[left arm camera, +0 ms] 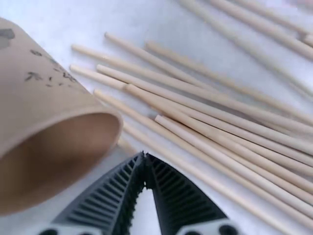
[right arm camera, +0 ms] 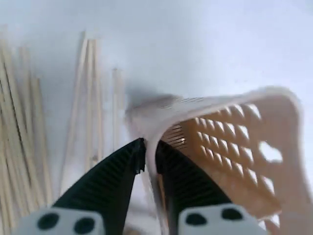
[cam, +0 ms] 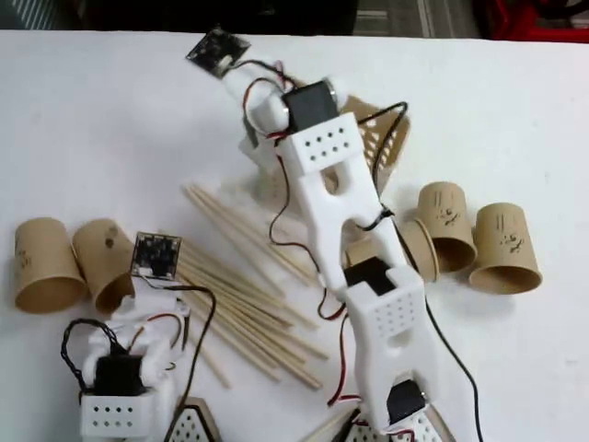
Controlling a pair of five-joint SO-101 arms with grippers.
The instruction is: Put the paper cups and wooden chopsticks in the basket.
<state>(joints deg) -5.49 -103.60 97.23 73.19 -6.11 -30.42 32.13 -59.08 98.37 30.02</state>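
In the left wrist view my left gripper [left arm camera: 145, 159] is shut with nothing between its fingers, its tips just short of the wooden chopsticks [left arm camera: 215, 122] and beside the mouth of a paper cup [left arm camera: 49, 127] lying on its side. My right gripper [right arm camera: 149, 147] is shut on the rim of the beige perforated basket [right arm camera: 234, 147], which looks tilted. From above, the basket [cam: 388, 138] sits at the back, half hidden under the right arm [cam: 336, 184]. Chopsticks [cam: 248, 285] lie scattered mid-table. Two cups [cam: 41, 267] [cam: 106, 262] lie at the left, three more at the right [cam: 504, 249].
The left arm [cam: 120, 378] sits at the front left corner. The right arm stretches from the front edge across the table's middle, its cables [cam: 276, 239] hanging over the chopsticks. Bare white table [cam: 110, 120] lies at the back left.
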